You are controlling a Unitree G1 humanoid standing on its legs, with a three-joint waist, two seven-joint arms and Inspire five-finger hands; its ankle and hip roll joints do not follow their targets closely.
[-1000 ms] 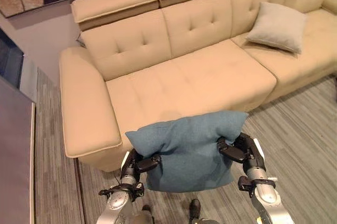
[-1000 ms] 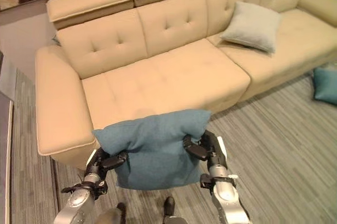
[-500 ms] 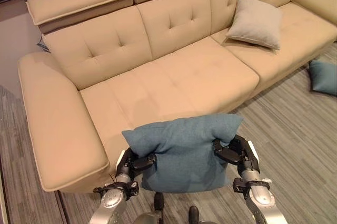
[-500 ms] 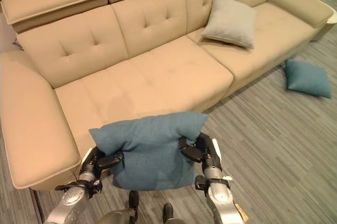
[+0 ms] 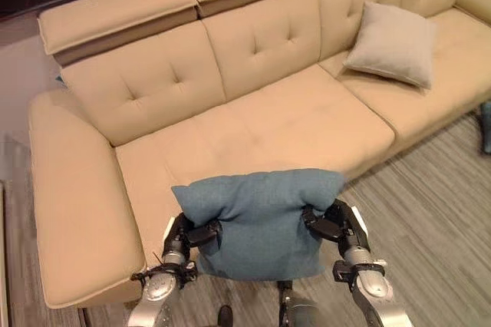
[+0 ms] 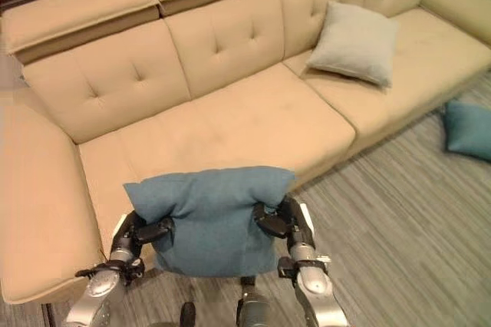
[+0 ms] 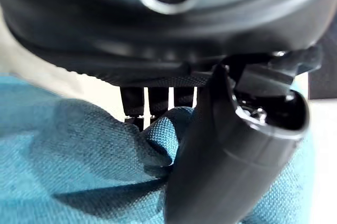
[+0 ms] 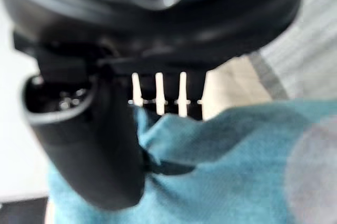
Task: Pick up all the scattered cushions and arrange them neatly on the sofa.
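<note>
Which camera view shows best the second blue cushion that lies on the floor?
The right eye view: the floor cushion lies almost whole beside the sofa. The left eye view catches just a sliver at its right edge. The wrist views show the other blue cushion, pinched by each robot hand.

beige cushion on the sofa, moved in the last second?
No. The beige cushion lies on the same sofa seat, leaning against the same backrest as before; its shift in the picture comes from the camera moving.
</note>
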